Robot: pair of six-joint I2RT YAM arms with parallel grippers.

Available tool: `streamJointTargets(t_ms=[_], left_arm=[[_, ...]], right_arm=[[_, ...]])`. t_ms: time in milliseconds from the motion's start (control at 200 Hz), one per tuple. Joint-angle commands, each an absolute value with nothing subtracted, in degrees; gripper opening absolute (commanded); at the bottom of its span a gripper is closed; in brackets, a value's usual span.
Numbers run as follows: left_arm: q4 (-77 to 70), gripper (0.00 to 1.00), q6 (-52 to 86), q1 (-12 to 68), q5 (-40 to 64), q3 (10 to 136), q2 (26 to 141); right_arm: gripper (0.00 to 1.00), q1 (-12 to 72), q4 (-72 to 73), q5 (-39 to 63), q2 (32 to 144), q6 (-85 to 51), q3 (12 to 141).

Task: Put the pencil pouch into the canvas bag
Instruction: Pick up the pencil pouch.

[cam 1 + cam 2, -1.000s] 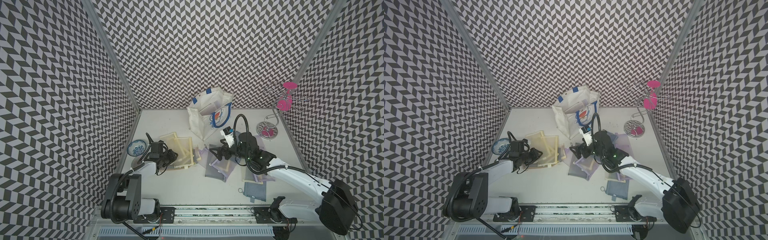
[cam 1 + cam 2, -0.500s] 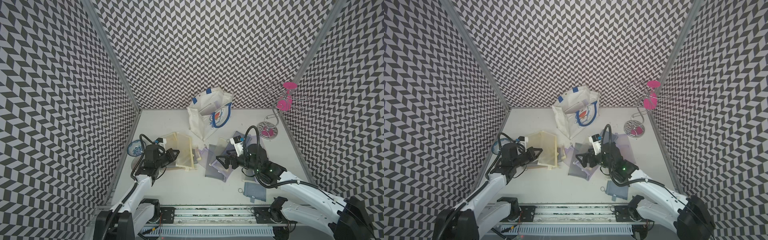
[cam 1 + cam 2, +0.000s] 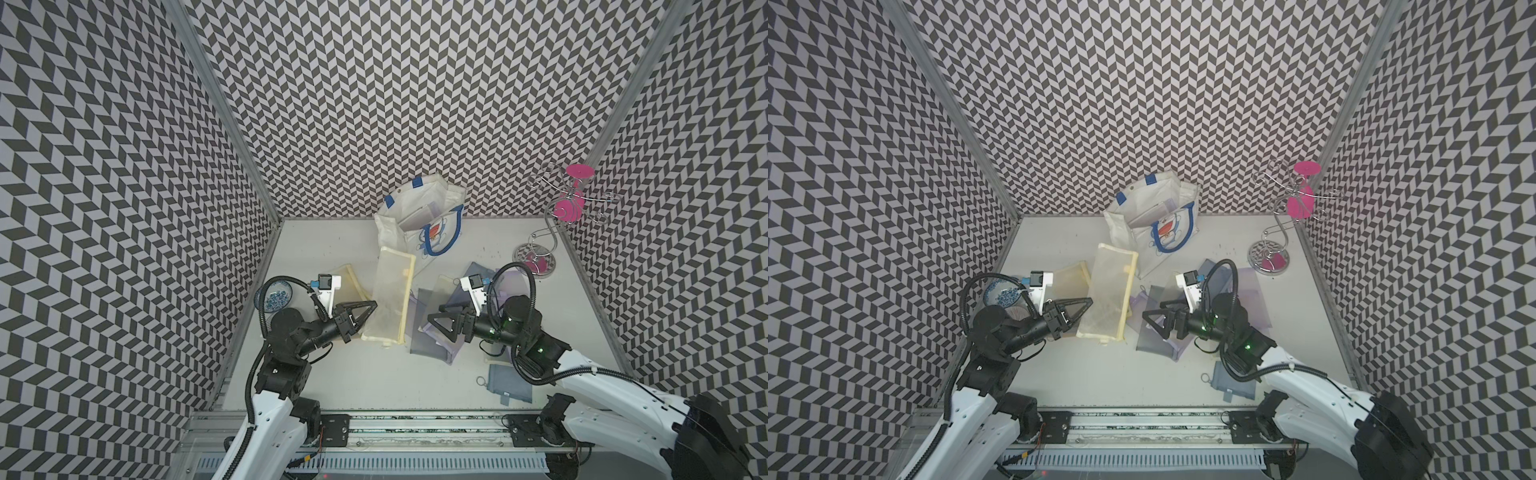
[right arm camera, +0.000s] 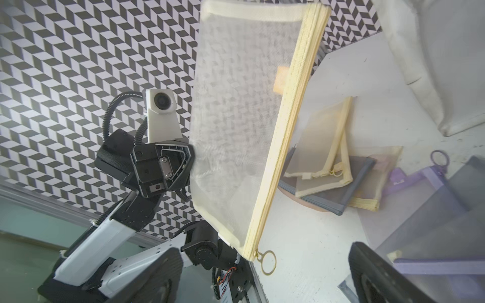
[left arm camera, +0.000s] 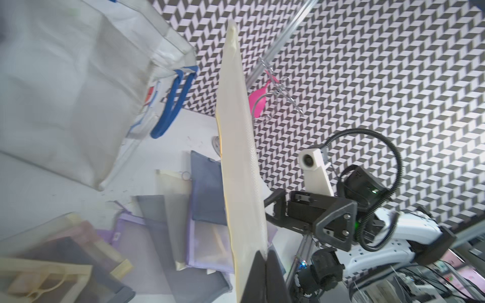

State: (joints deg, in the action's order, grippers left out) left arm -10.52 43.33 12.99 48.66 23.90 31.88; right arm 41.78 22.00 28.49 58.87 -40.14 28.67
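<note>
Above left-centre tabletop point(image 3: 332, 374) | pencil pouch point(image 3: 390, 291) pinched at mesh edge by closed left fingers point(image 5: 256, 283) | seems light, floppy | right fingers point(image 4: 367, 272) spread, empty

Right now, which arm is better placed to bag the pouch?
Left. The left gripper is shut on the yellow mesh pouch, held up near the canvas bag; the right gripper is open and empty.

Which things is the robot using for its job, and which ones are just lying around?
For the job:
- yellow mesh pencil pouch, pinched in the left claw
- canvas bag with blue handles

Just lying about:
- blue-patterned bowl
- wire stand with pink discs
- pile of purple and grey pouches
- small blue-grey pouch near the front rail
</note>
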Motion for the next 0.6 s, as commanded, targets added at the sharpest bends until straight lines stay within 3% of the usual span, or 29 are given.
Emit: streamJointTargets(t_ms=[0,240,310,406,591], left_arm=[[-20.37,0.0,46.92,14.78,54.31,23.19,30.59],[-24.99,0.0,48.28,17.82,55.66,22.08,31.01],[-25.31,0.0,48.35,18.23,55.18,21.95,31.54],[-24.72,0.0,47.48,18.45,54.02,21.56,31.84],[-23.01,0.0,46.28,18.46,51.8,21.02,33.53]], right_arm=[[0.99,42.36,33.57,33.45,61.8,-42.12,29.58],[1.0,42.89,44.0,40.17,71.71,-40.69,32.71],[0.94,42.98,49.04,42.26,74.22,-41.42,32.79],[0.75,42.98,55.85,44.45,76.37,-42.83,32.41],[0.35,42.98,56.04,43.97,77.05,-39.36,32.57]])
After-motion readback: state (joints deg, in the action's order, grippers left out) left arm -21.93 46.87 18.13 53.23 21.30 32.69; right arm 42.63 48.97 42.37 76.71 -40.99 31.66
